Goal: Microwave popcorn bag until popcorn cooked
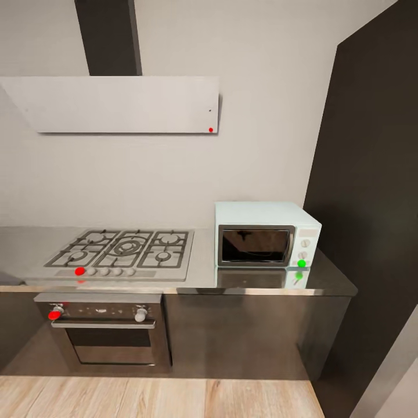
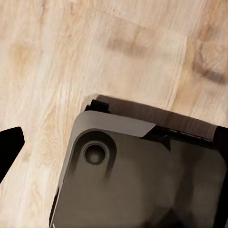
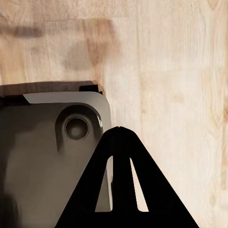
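Right gripper (image 3: 119, 129) pinched to a point, grasping nothing, aimed down at the wood floor (image 3: 180, 71); left gripper (image 2: 7, 145) barely in view, state impossible to tell.

Nearest below both: the dark robot base (image 2: 142, 180). Far ahead and above: one worktop (image 1: 197, 278), one hob (image 1: 125, 251), one oven (image 1: 107, 334), one microwave (image 1: 264, 235) with door closed. Popcorn bag nowhere found, so no telling which arm sits nearer.

The robot's base (image 2: 142, 175) is a dark grey, glossy plate with rounded corners and a round recessed socket near each corner. The right hand (image 3: 121, 142) is matte black, tapering to a point, with two narrow slots.
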Robot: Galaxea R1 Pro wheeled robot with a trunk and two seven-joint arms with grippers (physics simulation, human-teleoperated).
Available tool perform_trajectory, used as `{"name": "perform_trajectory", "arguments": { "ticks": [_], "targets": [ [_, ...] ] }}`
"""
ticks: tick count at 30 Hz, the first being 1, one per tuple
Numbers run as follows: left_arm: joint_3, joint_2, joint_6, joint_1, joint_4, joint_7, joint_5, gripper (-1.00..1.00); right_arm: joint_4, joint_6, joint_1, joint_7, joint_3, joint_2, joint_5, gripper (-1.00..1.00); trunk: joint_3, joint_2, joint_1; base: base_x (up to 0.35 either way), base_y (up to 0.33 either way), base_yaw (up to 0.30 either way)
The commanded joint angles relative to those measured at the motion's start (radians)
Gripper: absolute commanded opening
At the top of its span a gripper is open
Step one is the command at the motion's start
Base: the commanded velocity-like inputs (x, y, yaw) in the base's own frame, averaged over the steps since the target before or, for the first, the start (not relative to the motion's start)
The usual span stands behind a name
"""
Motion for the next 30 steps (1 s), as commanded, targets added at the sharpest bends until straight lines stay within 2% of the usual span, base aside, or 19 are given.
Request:
{"name": "perform_trajectory", "arguments": {
  "ticks": [1,4,8,14,15,30],
  "targets": [
    [-0.007,0.000,-0.005,-0.001,0.000,0.001,0.008,1.00,0.003,-0.006,-0.001,0.002,-0.009,0.000,0.010,-1.00,-0.002,-0.001,0.000,0.000,0.000,0.000],
    [-0.006,-0.001,-0.009,-0.001,0.005,0.002,0.014,1.00,0.003,-0.005,-0.001,-0.004,-0.011,0.000,0.004,-1.00,-0.002,-0.001,0.000,0.000,0.000,-0.071],
    [-0.004,0.000,-0.010,0.000,0.002,0.002,0.017,1.00,0.003,-0.004,-0.001,-0.006,-0.012,-0.002,-0.025,-1.00,-0.002,-0.001,0.000,0.000,0.000,-0.241],
    [-0.005,0.000,-0.011,-0.001,-0.005,0.002,0.010,1.00,0.002,-0.004,-0.001,-0.006,-0.009,-0.004,-0.022,-1.00,-0.002,-0.001,0.000,0.000,0.000,-0.076],
    [-0.005,0.000,-0.011,-0.001,-0.003,0.002,0.007,1.00,-0.006,0.006,-0.001,-0.008,0.148,0.086,0.171,-1.00,-0.002,-0.001,0.000,0.000,0.000,0.000],
    [-0.005,0.000,-0.011,-0.001,-0.003,0.002,0.007,1.00,-0.006,0.006,-0.001,-0.008,0.148,0.086,0.171,-1.00,-0.002,-0.001,0.000,0.000,0.000,0.000]
  ]
}}
